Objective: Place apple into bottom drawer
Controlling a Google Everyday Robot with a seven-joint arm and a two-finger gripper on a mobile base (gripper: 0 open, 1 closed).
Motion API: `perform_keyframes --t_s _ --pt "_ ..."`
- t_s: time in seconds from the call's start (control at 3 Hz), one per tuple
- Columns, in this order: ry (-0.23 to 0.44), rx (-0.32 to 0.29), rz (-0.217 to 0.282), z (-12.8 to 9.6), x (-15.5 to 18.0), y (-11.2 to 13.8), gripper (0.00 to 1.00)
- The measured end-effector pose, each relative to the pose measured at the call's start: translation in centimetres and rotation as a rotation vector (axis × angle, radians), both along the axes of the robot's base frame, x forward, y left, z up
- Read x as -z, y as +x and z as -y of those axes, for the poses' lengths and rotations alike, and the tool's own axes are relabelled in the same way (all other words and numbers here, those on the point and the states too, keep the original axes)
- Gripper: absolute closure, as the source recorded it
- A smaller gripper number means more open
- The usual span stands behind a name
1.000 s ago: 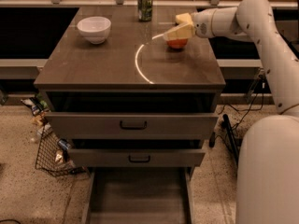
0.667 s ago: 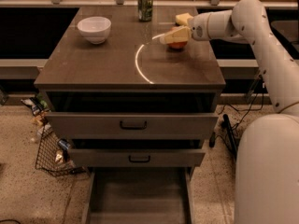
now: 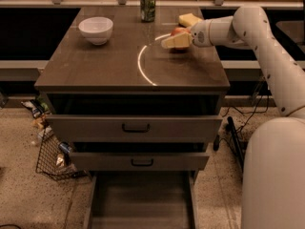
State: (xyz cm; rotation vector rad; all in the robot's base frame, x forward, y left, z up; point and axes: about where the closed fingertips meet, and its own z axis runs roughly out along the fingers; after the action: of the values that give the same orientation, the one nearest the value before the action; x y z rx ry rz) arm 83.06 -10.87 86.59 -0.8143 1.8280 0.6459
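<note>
Far back at one o'clock, my gripper (image 3: pixel 172 40) meets the apple (image 3: pixel 178 31), its hold I cannot tell, with the bottom drawer (image 3: pixel 140 202) at six o'clock.

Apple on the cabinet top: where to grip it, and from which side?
Take the apple across its widest middle; it is round, so any axis suits. Come from the camera's right and front, where the gripper sits at it. The yellow sponge lies close behind, so a rear approach looks cramped.
</note>
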Motion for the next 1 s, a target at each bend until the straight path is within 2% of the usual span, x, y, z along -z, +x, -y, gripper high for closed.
perform_keyframes --t_s 0.33,0.67,1.0 --pt "0.033 -0.006 0.000 -0.3 0.3 -0.5 0.41" --pt "0.068 -0.004 0.029 0.0 -0.1 -1.4 0.65" --pt "0.053 -0.028 0.151 1.3 -3.9 -4.4 0.87"
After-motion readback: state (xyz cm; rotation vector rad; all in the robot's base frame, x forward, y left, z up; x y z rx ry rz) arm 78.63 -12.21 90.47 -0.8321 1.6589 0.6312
